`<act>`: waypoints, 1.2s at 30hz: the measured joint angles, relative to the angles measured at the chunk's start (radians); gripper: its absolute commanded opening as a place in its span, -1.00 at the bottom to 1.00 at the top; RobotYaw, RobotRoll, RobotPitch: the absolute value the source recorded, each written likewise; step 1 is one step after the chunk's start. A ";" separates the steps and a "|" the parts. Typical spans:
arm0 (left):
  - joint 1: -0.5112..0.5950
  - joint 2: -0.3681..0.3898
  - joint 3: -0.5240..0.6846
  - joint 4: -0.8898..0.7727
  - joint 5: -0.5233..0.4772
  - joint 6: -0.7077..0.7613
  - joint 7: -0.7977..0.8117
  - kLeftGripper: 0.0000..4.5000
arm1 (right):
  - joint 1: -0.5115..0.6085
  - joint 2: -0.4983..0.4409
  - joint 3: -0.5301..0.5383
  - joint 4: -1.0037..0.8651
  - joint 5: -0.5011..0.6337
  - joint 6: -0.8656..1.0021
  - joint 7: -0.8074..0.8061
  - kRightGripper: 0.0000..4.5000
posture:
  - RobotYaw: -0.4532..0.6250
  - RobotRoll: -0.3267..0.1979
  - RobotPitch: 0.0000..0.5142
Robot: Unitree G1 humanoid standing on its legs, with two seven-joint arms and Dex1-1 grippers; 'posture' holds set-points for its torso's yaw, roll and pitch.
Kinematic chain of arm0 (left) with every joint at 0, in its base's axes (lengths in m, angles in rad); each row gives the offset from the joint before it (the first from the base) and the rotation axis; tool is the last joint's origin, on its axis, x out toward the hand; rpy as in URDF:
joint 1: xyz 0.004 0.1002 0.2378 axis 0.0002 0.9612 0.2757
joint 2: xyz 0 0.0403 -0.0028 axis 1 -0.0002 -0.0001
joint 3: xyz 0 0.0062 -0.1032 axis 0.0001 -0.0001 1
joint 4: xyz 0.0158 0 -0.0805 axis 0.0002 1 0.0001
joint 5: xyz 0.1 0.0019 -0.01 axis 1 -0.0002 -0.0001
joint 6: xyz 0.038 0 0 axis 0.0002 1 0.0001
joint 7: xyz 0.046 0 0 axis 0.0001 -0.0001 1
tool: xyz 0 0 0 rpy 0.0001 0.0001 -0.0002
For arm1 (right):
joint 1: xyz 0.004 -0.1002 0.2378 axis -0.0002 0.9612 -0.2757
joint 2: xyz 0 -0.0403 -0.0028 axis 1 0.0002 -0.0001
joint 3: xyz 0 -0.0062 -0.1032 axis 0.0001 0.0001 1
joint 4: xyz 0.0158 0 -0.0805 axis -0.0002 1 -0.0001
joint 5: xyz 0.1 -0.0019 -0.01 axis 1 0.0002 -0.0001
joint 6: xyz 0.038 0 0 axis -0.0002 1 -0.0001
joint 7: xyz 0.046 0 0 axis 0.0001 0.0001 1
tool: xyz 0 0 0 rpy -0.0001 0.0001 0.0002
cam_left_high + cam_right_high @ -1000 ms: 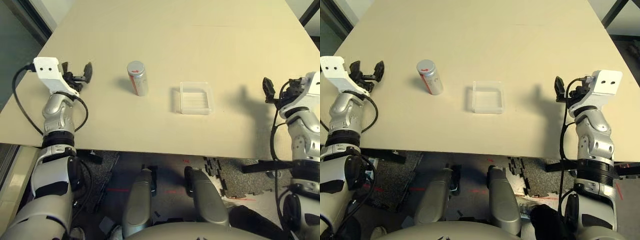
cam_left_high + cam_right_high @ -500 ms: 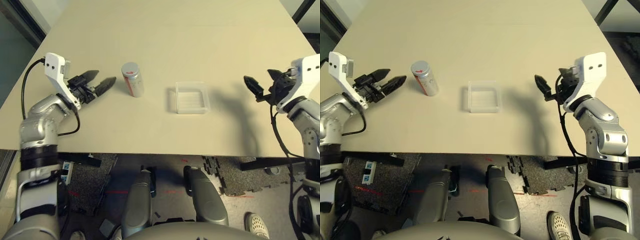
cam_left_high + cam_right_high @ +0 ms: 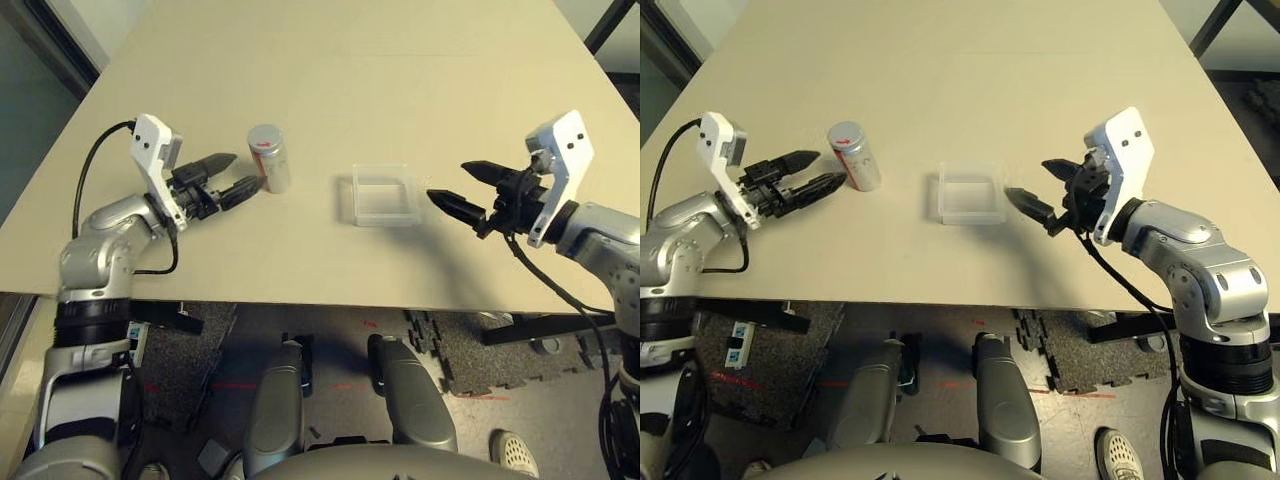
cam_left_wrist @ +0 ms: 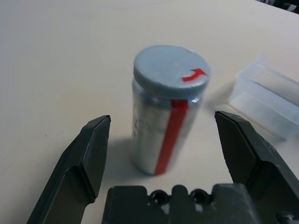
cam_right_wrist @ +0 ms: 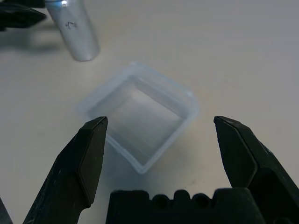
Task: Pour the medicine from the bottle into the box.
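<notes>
Head view: small silvery-grey cylindrical bottle with a red stripe stands upright on the beige counter, the shallow clear plastic box well beside it.

Left wrist view: left gripper has jaws wide, empty, flanking the bottle without touching.

Right wrist view: right gripper has jaws wide, empty, facing the box.

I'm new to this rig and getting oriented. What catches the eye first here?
Two open black grippers close in from either side: the left gripper points at the upright, capped bottle, the right gripper at the clear box at the table's middle. Neither touches anything.
</notes>
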 measured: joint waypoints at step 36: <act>-0.177 -0.171 -0.063 0.470 0.156 -0.417 -0.088 0.15 | -0.102 0.053 0.114 0.008 -0.021 -0.012 -0.003 1.00 | -0.48 0.25 -0.35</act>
